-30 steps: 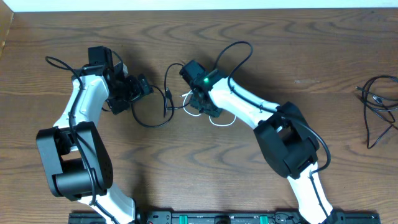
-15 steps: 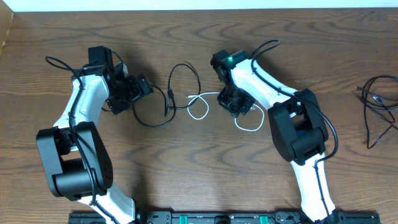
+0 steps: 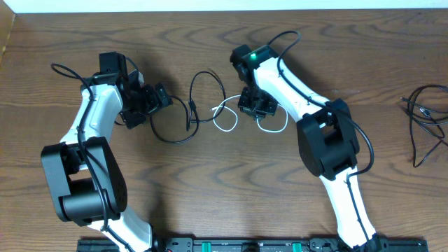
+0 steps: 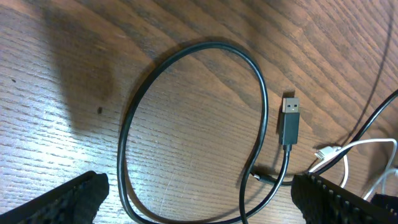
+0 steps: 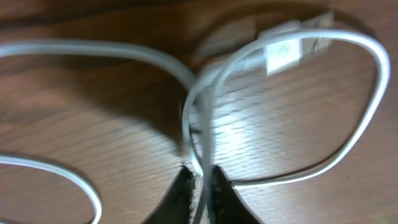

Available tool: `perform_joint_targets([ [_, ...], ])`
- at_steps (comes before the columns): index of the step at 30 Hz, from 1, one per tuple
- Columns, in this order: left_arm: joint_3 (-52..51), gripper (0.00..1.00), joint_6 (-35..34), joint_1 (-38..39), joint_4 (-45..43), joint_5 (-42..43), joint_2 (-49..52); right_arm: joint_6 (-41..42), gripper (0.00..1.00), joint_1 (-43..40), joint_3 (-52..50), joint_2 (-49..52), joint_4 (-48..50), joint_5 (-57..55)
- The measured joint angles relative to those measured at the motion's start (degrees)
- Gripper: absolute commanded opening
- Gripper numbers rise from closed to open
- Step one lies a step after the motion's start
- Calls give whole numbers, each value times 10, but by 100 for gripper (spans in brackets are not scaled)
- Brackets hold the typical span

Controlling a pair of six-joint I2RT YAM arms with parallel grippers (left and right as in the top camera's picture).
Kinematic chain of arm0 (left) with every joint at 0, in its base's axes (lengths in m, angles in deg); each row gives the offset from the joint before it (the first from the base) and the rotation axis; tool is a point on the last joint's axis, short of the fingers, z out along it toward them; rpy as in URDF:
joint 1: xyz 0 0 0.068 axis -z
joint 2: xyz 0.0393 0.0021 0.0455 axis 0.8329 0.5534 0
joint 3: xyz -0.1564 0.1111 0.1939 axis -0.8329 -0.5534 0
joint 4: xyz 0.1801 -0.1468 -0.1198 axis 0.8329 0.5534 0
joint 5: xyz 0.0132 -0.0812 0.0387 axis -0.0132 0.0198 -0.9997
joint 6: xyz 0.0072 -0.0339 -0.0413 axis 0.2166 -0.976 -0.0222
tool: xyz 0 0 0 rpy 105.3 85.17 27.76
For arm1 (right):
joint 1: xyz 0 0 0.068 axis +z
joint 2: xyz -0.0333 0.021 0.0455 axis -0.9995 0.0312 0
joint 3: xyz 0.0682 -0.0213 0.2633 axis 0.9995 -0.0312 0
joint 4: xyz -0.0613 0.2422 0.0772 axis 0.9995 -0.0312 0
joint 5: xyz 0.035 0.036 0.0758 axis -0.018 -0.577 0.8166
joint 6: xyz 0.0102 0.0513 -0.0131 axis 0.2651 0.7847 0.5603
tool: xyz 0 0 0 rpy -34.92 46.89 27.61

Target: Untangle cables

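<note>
Tightly, right claw [image 5: 198, 182] pinches white cable [image 5: 81, 47].

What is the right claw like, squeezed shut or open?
Shut. The right wrist view shows the right gripper with fingertips nearly together, pinching the white cable between them.

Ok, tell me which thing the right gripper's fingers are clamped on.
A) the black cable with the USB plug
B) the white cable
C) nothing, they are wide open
B: in the right wrist view the right gripper has its tips pinched on the white cable; the black cable lies loose, ungripped.
</note>
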Motion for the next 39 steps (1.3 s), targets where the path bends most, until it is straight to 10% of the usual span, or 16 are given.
perform_joint_targets([
  [10,0,100,0,0,0,0,0,-84,73,85,0,0,82,-52],
  [23,0,100,0,0,0,0,0,-90,96,127,-7,0,96,-139],
  [39,0,100,0,0,0,0,0,-88,98,124,-8,5,90,-155],
])
